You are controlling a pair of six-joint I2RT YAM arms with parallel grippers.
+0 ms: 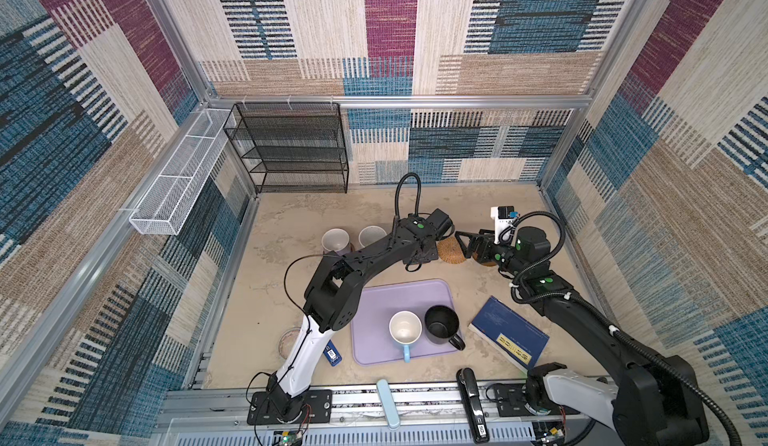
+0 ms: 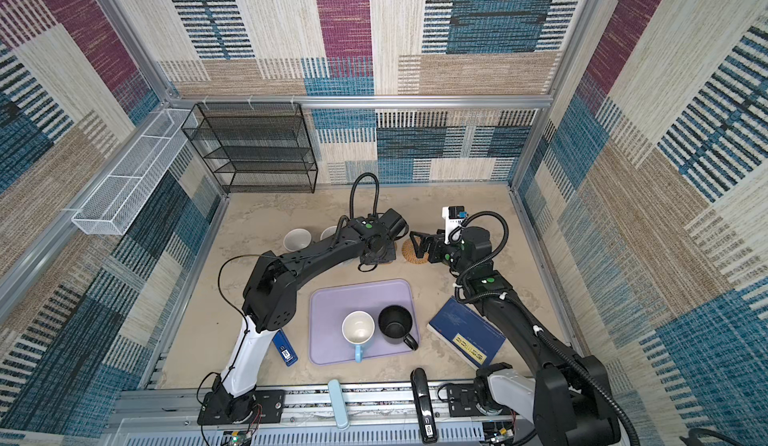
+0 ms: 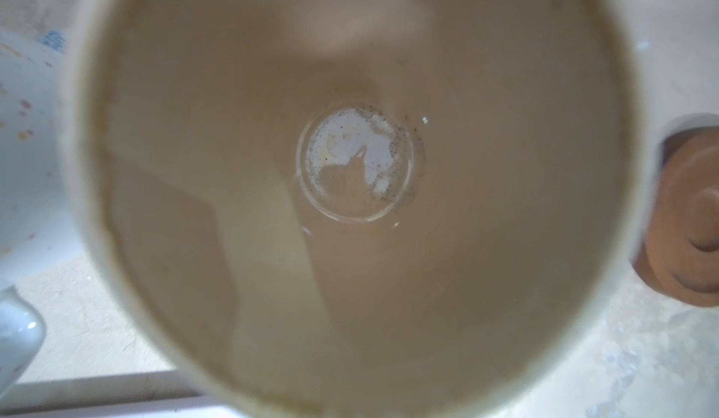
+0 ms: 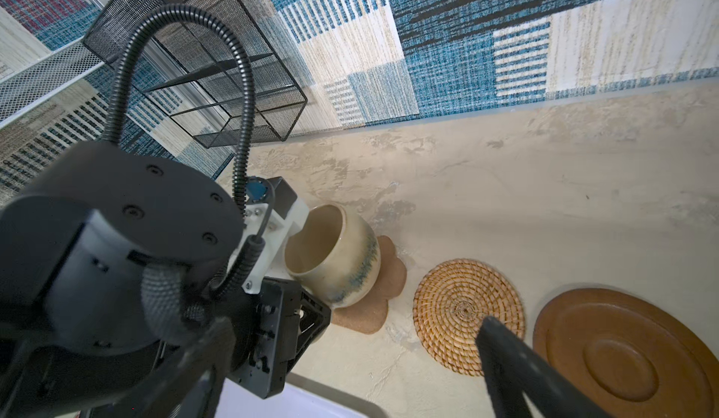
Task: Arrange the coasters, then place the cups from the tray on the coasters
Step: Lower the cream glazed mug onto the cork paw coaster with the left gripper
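- Holding beige cup: left tool closed on its rim, cup tilted, base on flower coaster directly below.
- Empty right tool, wide open, over rattan coaster.

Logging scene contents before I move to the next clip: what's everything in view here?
tray: one, lavender, front centre
cups on tray: two, light blue cup and black cup
cups at back left: two, lavender cup, white cup
beige cup: one, tilted over the tan flower coaster
rattan coaster, brown wooden coaster: one each, beside it
book: one, dark blue, right of tray
mesh shelf: one, black, back wall
wire basket: one, white, left wall
dish: one, clear, front left
left gripper: shut on beige cup
right gripper: open, above the coasters
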